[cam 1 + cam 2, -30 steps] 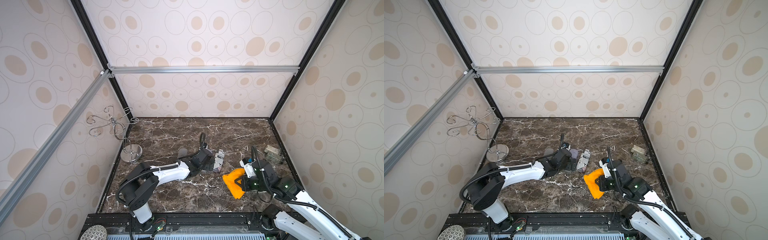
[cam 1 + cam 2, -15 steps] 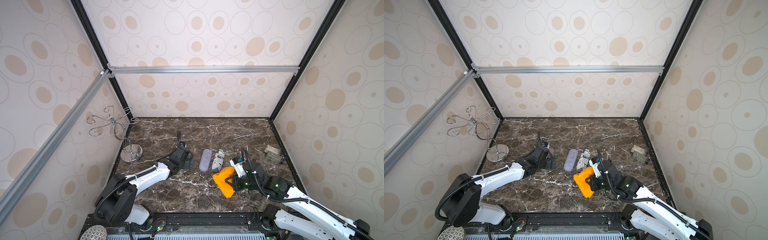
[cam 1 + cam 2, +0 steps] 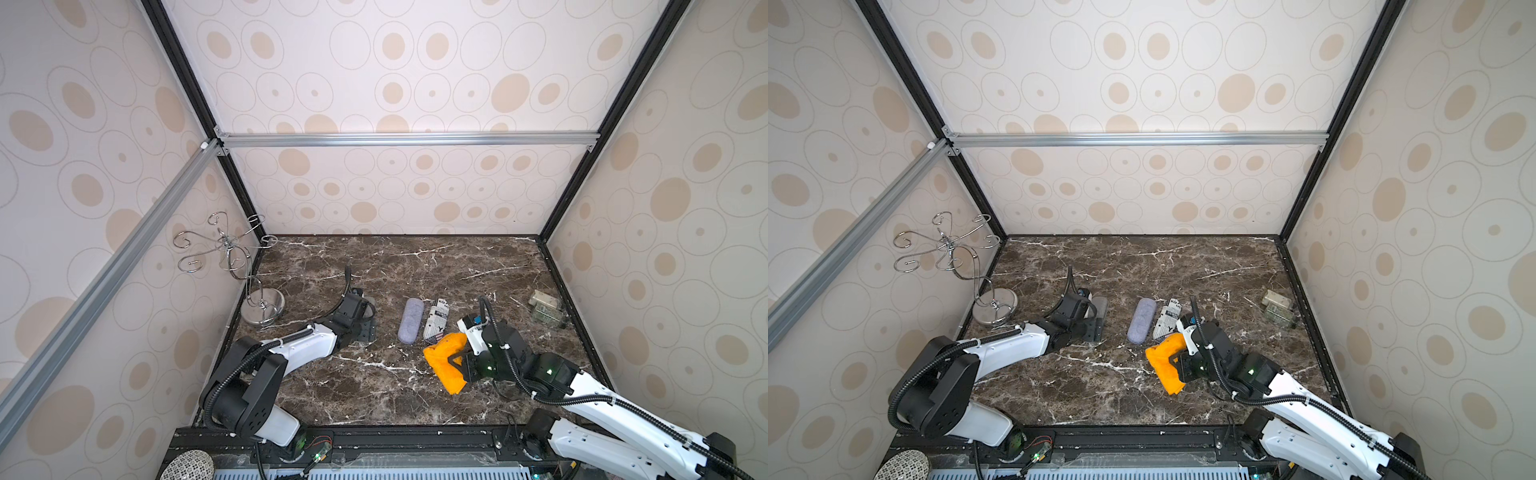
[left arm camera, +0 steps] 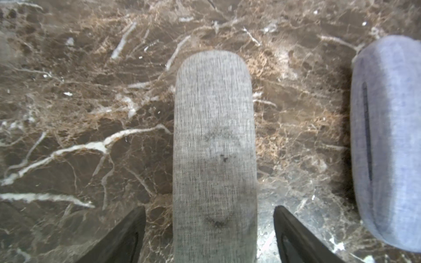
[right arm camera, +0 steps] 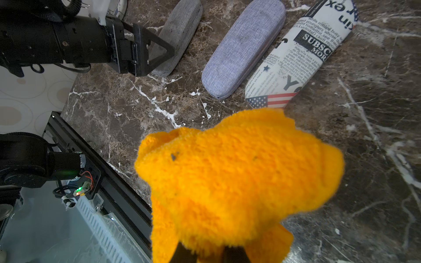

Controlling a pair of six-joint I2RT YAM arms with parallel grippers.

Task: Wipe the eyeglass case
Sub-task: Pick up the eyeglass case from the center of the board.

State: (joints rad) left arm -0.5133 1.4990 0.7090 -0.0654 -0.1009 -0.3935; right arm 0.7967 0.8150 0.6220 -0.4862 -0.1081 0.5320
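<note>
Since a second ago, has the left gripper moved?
Yes. The left gripper moved from the blue eyeglass case toward the wire stand.

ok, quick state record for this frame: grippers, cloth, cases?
left gripper: open, jaws straddling grey case, gap each side
right gripper: shut on orange cloth
orange cloth: bunched, near one end of newsprint case; contact unclear
grey case: flat on marble table, dark smudges on top
blue case: between grey and newsprint cases

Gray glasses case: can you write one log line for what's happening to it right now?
left gripper: open, straddling gray case, gaps both sides | right gripper: shut on orange cloth | orange cloth: away from gray case
</note>
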